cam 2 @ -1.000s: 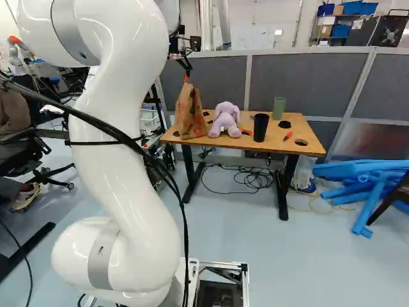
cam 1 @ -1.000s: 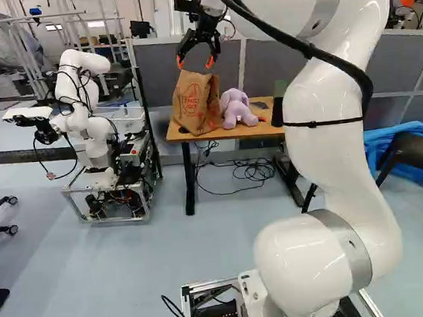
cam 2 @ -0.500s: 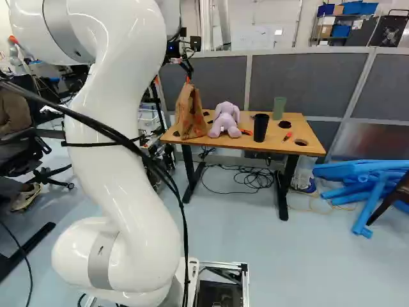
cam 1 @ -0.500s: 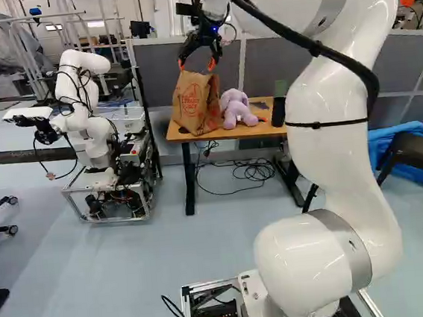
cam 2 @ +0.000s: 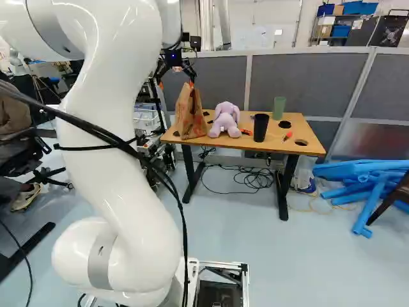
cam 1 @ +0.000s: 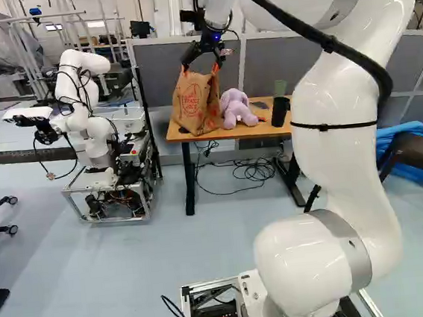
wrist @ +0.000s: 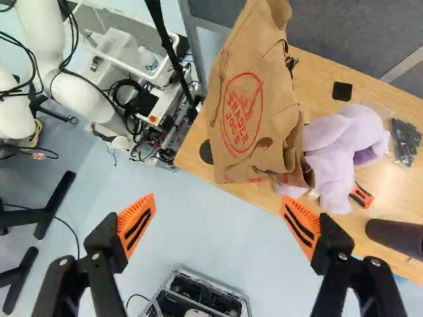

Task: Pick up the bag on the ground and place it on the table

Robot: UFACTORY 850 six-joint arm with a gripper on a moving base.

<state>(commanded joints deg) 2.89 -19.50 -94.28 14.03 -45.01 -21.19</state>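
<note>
Bag point(cam 1: 193, 104) stands upright at the table's point(cam 2: 271, 143) near left corner, taller than wide, brown paper all creases, its top crumpled. Its printed broad face looks toward the arm's left side. Just a slim strip of wood shows toward the left edge; opposite, a soft, lumpy plush point(cam 2: 225, 119) crowds it. The gripper's point(cam 1: 200, 67) fingers spread wide near the bag's top, holding nothing.

Counts by one wooden-topped table point(cam 2: 239, 142)
On the table: one brown paper bag point(cam 2: 190, 115), one lilac plush animal point(cam 2: 225, 121), two cylindrical cups: black cup point(cam 2: 261, 128), green cup point(cam 2: 279, 109). Beside the table: another robot point(cam 1: 77, 89), white-armed, one.
</note>
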